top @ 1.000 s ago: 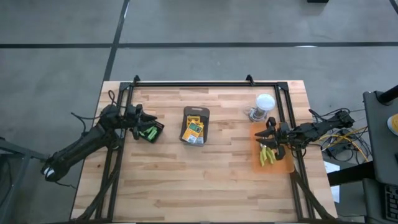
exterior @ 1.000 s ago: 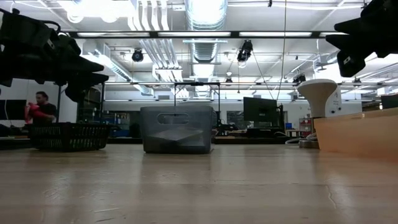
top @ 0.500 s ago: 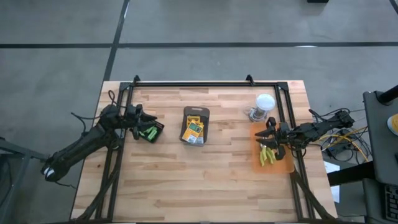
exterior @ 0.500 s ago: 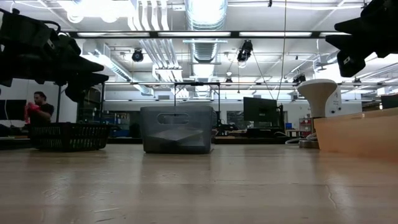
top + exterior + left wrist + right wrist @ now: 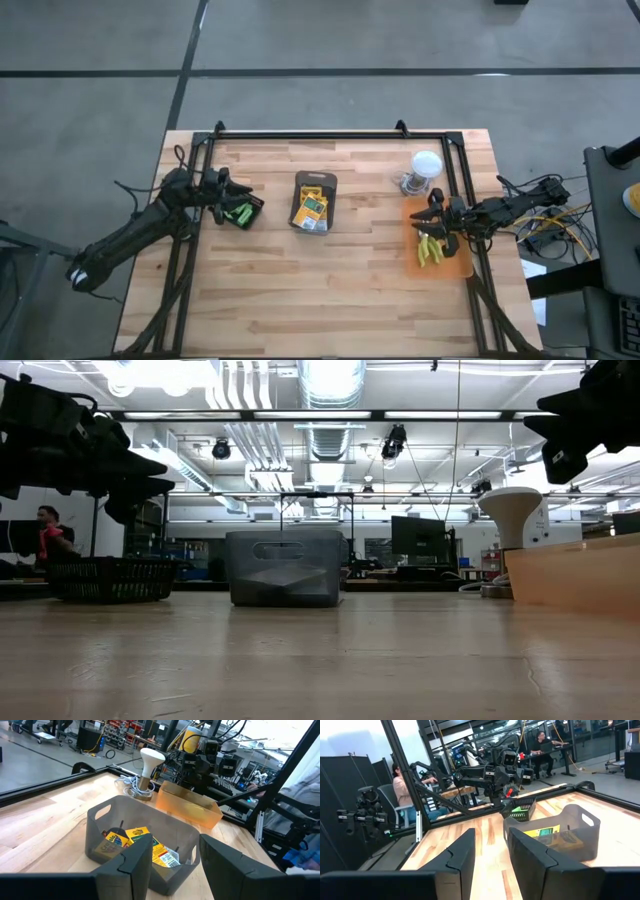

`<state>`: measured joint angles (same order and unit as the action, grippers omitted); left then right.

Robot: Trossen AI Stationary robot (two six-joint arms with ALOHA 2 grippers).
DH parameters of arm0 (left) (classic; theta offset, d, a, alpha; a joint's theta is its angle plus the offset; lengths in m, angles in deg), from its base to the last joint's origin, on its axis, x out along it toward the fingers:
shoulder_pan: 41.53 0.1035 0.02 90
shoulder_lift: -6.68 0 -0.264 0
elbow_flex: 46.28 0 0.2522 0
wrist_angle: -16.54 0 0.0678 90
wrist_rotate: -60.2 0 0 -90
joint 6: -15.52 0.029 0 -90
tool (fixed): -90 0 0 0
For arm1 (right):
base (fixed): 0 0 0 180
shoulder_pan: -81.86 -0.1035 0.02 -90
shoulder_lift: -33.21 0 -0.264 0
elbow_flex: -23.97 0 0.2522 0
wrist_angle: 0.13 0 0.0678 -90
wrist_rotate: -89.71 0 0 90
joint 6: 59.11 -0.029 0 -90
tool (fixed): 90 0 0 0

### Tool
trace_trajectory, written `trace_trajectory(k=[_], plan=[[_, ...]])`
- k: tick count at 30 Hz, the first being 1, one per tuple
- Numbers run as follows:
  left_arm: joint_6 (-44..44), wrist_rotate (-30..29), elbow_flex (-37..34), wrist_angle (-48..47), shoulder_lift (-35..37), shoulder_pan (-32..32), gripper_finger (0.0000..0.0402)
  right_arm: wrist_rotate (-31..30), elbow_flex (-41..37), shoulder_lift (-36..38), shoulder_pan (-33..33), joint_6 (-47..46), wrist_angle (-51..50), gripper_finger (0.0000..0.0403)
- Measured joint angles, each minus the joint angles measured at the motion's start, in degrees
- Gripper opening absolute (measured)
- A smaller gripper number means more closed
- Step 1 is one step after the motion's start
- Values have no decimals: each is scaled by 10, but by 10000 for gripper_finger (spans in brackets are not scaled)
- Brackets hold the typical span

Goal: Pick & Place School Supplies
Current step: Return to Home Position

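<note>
Left gripper (image 5: 228,196): fingers apart, holding nothing; raised beside the black basket (image 5: 251,203)
Right gripper (image 5: 436,222): fingers apart, empty; raised over the orange bin (image 5: 456,268)
Crayon boxes (image 5: 312,208): in the grey tray (image 5: 301,183), mid-table; probably light, crushable card; pinch across the narrow sides
Green sticks (image 5: 237,214): in the black basket; probably light, stiff, apt to roll; pinch at mid-length
Pliers (image 5: 430,250): in the orange bin; probably stiff, heaviest, slick-handled; grasp near the pivot
</note>
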<state>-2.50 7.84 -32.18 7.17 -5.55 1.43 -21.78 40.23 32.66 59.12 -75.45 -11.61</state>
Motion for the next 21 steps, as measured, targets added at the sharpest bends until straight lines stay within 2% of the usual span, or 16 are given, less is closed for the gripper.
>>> trace_trajectory(k=[12,21], plan=[[0,0,0,0,0,0,168,0,0,0,0,0,0,123],[0,0,0,0,0,0,168,0,0,0,0,0,0,113]])
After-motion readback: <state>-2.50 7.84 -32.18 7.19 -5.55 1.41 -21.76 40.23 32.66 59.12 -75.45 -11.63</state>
